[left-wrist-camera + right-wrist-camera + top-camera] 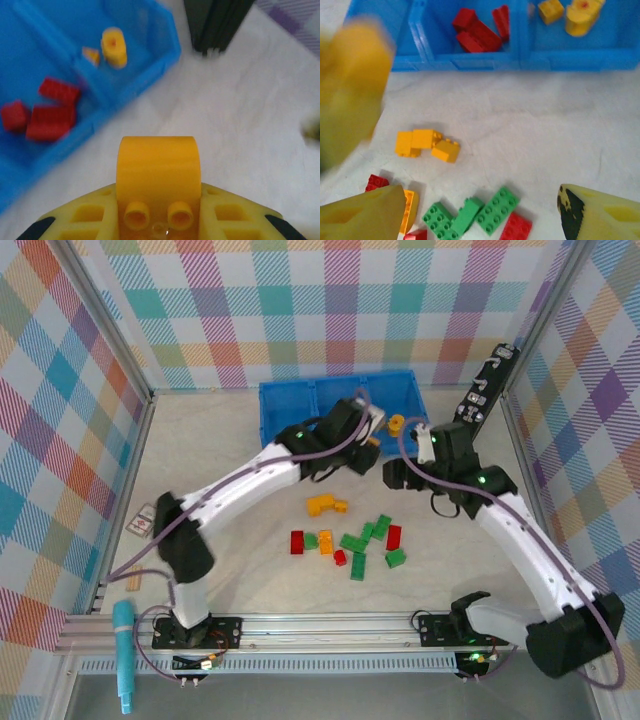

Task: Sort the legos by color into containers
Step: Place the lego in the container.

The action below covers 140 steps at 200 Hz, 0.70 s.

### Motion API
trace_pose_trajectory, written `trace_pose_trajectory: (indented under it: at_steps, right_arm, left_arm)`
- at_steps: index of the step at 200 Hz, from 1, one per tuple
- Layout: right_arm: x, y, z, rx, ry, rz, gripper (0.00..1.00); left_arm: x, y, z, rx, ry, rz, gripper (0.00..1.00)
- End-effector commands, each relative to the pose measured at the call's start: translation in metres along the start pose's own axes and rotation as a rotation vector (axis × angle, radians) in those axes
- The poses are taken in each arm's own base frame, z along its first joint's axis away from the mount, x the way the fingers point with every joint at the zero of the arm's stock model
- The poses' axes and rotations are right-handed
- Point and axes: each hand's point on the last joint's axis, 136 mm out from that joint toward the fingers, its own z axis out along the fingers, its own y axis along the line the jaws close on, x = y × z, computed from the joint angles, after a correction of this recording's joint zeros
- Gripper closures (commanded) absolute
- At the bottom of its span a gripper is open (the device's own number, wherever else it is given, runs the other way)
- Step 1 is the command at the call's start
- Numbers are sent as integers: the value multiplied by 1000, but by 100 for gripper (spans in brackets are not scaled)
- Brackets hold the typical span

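At the near edge of the tray [167,50], our left hand [158,220] is clamped on a yellow brick [157,170]; the compartment with yellow bricks [140,25] lies just ahead-left. Our right hand [480,215] hangs open above loose legos [497,207].

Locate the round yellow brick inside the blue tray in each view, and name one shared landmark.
Top external: the round yellow brick lies in the tray's right-hand compartment, above centre.
Left wrist: the brick sits upper left.
Right wrist: the brick is in the top right corner.
Shared landmark: the blue tray around it.
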Motion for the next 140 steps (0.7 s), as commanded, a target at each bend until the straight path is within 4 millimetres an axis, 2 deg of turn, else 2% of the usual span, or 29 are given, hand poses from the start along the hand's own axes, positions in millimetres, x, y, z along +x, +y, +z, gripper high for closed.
trace_pose_trajectory:
  at_steps: [1, 18, 39, 62, 87, 114, 140]
  right_arm:
    - [43, -22, -9, 95, 78, 154, 20]
    - [70, -29, -15, 106, 98, 251, 20]
    - [103, -31, -13, 99, 159, 372, 20]
    - [139, -30, -6, 74, 237, 509, 20]
    - [168, -27, 1, 35, 282, 631, 20]
    - [195, -27, 10, 3, 313, 718, 20]
    - [210, -28, 14, -7, 333, 751, 20]
  left_arm:
    - [-25, 13, 37, -3, -18, 47, 77]
    - [-43, 23, 64, -22, -45, 39, 77]
    - [-62, 40, 87, -52, -104, 14, 75]
    - [-70, 55, 111, -124, -163, 30, 72]
    - [-74, 66, 134, -176, -217, 51, 71]
    - [-84, 71, 149, -177, -296, 48, 71]
    - [-100, 68, 155, -152, -387, 39, 69]
